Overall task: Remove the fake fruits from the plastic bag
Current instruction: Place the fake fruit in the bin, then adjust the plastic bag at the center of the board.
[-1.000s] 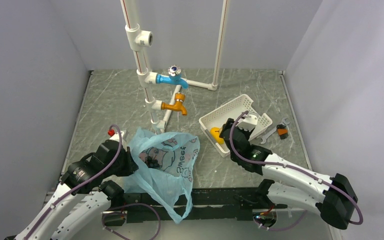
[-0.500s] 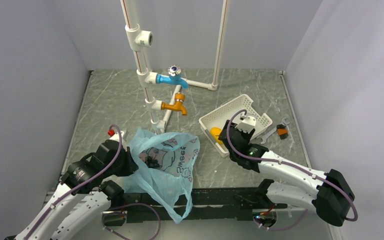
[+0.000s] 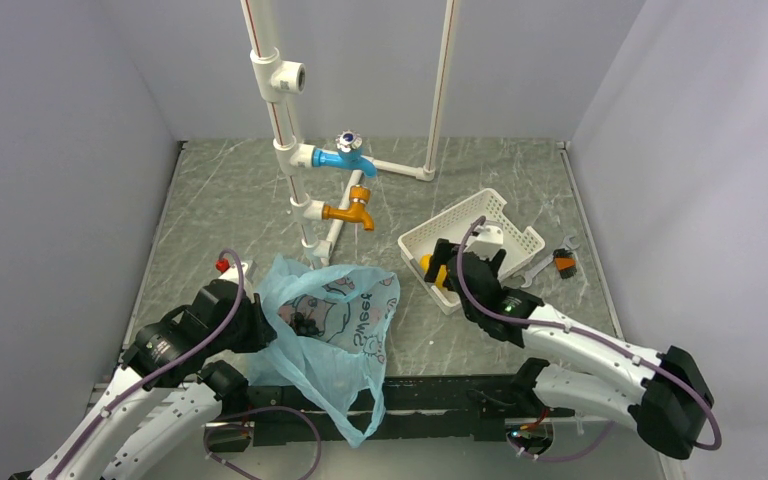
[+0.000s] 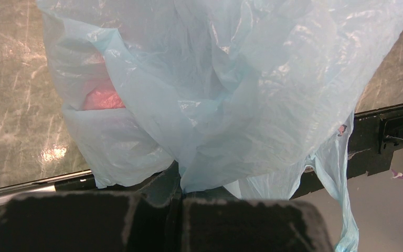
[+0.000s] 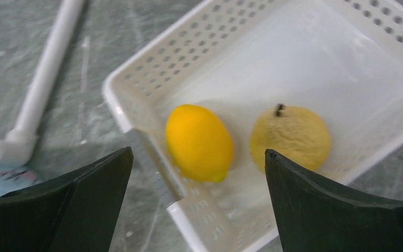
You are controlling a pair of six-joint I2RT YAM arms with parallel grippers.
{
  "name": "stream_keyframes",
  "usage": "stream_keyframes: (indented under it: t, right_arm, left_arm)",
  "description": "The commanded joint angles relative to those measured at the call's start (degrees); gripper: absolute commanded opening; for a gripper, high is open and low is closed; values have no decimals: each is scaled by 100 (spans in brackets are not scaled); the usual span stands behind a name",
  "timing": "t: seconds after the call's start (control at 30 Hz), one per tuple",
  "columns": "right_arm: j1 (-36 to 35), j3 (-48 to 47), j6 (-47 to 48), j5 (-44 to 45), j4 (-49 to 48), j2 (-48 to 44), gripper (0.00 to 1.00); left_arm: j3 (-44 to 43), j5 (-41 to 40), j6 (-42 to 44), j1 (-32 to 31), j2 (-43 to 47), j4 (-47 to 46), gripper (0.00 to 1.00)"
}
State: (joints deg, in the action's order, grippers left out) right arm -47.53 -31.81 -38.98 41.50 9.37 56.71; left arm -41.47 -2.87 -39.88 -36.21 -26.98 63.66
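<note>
One crinkly light-blue plastic bag (image 3: pixel 335 335), printed with "Sweet" seen sideways, sits on the worktop (image 3: pixel 240 200) well to the left of the white slotted basket (image 3: pixel 480 213). Its film is pinched in the closed left claw (image 4: pixel 181 191), and a dark grape bunch (image 3: pixel 305 323) and a reddish fruit (image 4: pixel 102 98) show inside it. In the basket, side by side, lie the orange-yellow oval fruit (image 5: pixel 199 142) and the pale yellow roundish fruit (image 5: pixel 290 137), while the right claw (image 5: pixel 198 157) hangs over the basket's rim, fingers spread wide and holding nothing.
</note>
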Motion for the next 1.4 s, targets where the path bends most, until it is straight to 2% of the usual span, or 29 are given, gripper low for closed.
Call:
stream_keyframes:
  t: [0.0,0.2,0.37,0.47,0.53,0.6,0.67,0.73,0.83,0.93,1.13,1.23,1.37]
  right_arm:
    - [23,47,968,-1311,-849,-549,97]
    - [12,657,1574,-3397,-2112,-1253,97]
    - [-15,920,1571,-5415,-2868,-1091,99]
    - [-293,1129,1323,-6222,-3584,-789,99]
    - [-828,1125,1567,-6162,-3825,-642,99]
    - [-1709,809,2053,-5778,-3607,-368,99]
    - [-2127,489,2233,-5414,-3460,90,99]
    - [-2254,167,2197,-5315,-3461,622,94]
    - [-2362,-509,2184,-4962,-3157,1517,80]
    - [-2440,-1274,2498,-4709,-2781,2464,73]
    - [-2503,-2806,2946,-3446,-1644,3896,47]
    - [-2511,-3247,3069,-3352,-1232,4405,42]
    - [-2521,-3206,3034,-3268,-1303,4750,44]
  left_arm:
    - [-18,24,17,-9,2,-73,0]
    - [-19,17,15,-7,18,-73,0]
    - [-19,9,15,-7,10,-67,0]
    - [-17,1,-3,-9,17,-64,0]
    - [-14,-13,-15,-2,29,-56,0]
    - [-18,-9,-7,-4,37,-64,0]
    - [-18,-10,-6,-9,29,-64,0]
    - [-24,-6,-7,-4,5,-56,0]
    - [-23,-20,-19,-4,-22,-47,0]
    - [-26,-36,-28,-7,-18,-38,0]
    - [-24,-64,-46,-9,-2,-29,0]
    - [-27,-55,-39,-4,-10,-29,0]
    - [-27,-45,-29,-7,5,-38,0]
